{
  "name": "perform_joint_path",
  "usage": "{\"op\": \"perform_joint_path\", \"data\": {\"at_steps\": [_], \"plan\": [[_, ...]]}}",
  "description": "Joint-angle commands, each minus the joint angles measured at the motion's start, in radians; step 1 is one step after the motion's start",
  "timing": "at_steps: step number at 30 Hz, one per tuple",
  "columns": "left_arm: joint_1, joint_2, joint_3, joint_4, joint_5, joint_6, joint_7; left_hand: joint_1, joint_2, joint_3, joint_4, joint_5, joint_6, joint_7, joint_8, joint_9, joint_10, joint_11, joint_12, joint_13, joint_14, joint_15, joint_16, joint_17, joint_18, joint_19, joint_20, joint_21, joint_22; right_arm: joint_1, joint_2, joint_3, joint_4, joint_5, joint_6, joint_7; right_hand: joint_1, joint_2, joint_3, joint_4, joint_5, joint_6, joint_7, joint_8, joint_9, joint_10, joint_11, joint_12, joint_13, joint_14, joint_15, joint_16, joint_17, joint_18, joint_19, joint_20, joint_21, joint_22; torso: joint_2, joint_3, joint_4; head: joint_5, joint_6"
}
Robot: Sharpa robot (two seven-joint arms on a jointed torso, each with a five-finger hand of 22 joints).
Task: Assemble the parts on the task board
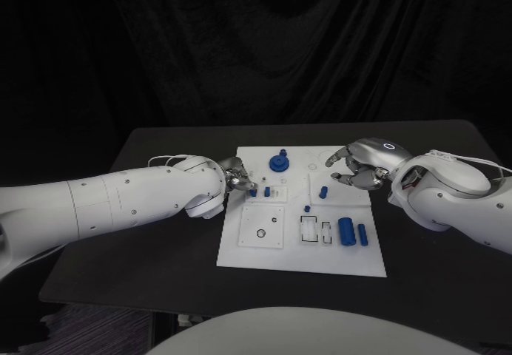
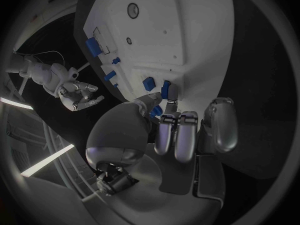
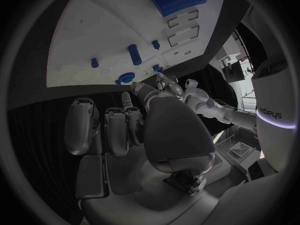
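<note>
**Both hands hovering at the task board**

A black table [image 1: 160, 244] is carrying the white task board [image 1: 304, 255]. The left hand [image 1: 237, 180] is pinching a small blue part [image 2: 165, 90] at its left edge. The right hand [image 1: 361, 168] is hanging curled, holding nothing, over the far right corner.

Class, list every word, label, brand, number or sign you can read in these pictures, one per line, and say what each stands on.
"edeys": roughly how a dark word reads on a white curved machine body at the rim of the right wrist view; the letters are uncertain.
White task board: no readable text.
Small blue parts: no markings visible.
</note>
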Motion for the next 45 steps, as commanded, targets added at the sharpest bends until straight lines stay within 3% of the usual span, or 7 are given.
{"op": "perform_joint_path", "data": {"at_steps": [1, 11, 24, 30, 45], "plan": [[-0.01, -0.001, -0.005, 0.002, 0.006, 0.01, 0.005, 0.006, 0.005, 0.004, 0.0, 0.01, 0.002, -0.008, 0.002, 0.003, 0.104, -0.006, 0.003, 0.263, 0.106, -0.009, 0.003, 0.263, 0.002, 0.003, -0.003, -0.002, 0.179, -0.003, -0.001, 0.001, 0.001, -0.002, 0.006, -0.017, 0.005, -0.005, 0.006, 0.0, -0.004, 0.002, 0.002, 0.002, -0.002, -0.005, 0.0, -0.005, 0.079, 0.047, 0.001, -0.007, 0.05, 0.009, -0.006, 0.002, -0.006, 0.179, -0.001, -0.0001, -0.0003, 0.0, 0.0], [-0.01, -0.011, -0.005, 0.007, 0.006, -0.008, 0.027, 0.024, -0.014, 0.006, -0.017, 0.04, 0.015, -0.014, 0.026, 0.028, 0.104, -0.012, 0.003, 0.263, 0.106, -0.014, 0.003, 0.263, 0.003, 0.003, -0.007, -0.006, 0.178, -0.003, -0.004, 0.001, 0.003, -0.002, 0.003, -0.017, 0.005, -0.005, 0.006, 0.0, -0.004, 0.002, 0.002, 0.002, -0.002, -0.005, 0.0, -0.005, 0.079, 0.047, 0.001, -0.007, 0.05, 0.009, -0.006, 0.002, -0.006, 0.179, -0.001, -0.0001, -0.0005, 0.0, 0.0], [-0.01, -0.018, -0.005, 0.012, 0.006, -0.084, 0.075, 0.031, -0.014, 0.011, -0.02, 0.051, 0.01, -0.016, 0.035, 0.041, 0.103, -0.013, 0.002, 0.262, 0.106, -0.015, 0.003, 0.263, 0.003, 0.003, -0.009, -0.007, 0.178, -0.005, -0.002, 0.001, -0.001, -0.002, 0.002, -0.016, 0.005, -0.005, 0.006, 0.0, -0.004, 0.002, 0.002, 0.002, -0.002, -0.005, 0.0, -0.005, 0.079, 0.047, 0.001, -0.007, 0.05, 0.009, -0.006, 0.002, -0.006, 0.179, -0.001, -0.0001, -0.0014, -0.006, 0.0], [-0.01, -0.017, -0.005, 0.008, 0.006, -0.092, 0.079, 0.033, -0.013, 0.014, -0.02, 0.058, 0.004, -0.015, 0.038, 0.046, 0.098, -0.013, -0.004, 0.257, 0.106, -0.016, 0.003, 0.263, 0.004, 0.001, -0.009, -0.011, 0.177, -0.005, -0.003, 0.001, 0.0, -0.002, 0.004, -0.017, 0.006, -0.006, 0.007, 0.0, -0.004, 0.003, 0.002, 0.002, -0.003, -0.005, 0.0, -0.005, 0.079, 0.046, 0.001, -0.007, 0.049, 0.01, -0.007, 0.003, -0.008, 0.179, 0.0, 0.0, -0.0006, -0.011, 0.0], [-0.015, -0.008, -0.006, -0.005, 0.006, -0.098, 0.077, 0.032, -0.012, 0.015, -0.016, 0.058, -0.001, -0.013, 0.038, 0.049, 0.09, -0.012, -0.014, 0.248, 0.106, -0.015, 0.003, 0.263, 0.004, -0.001, -0.009, -0.014, 0.176, -0.005, -0.002, 0.001, 0.0, -0.002, 0.007, -0.016, 0.006, -0.007, 0.007, -0.001, -0.004, 0.003, 0.002, 0.002, -0.004, -0.005, 0.0, -0.005, 0.078, 0.046, 0.001, -0.008, 0.049, 0.01, -0.007, 0.003, -0.009, 0.178, 0.0, 0.0, -0.0007, -0.008, 0.0]]}}
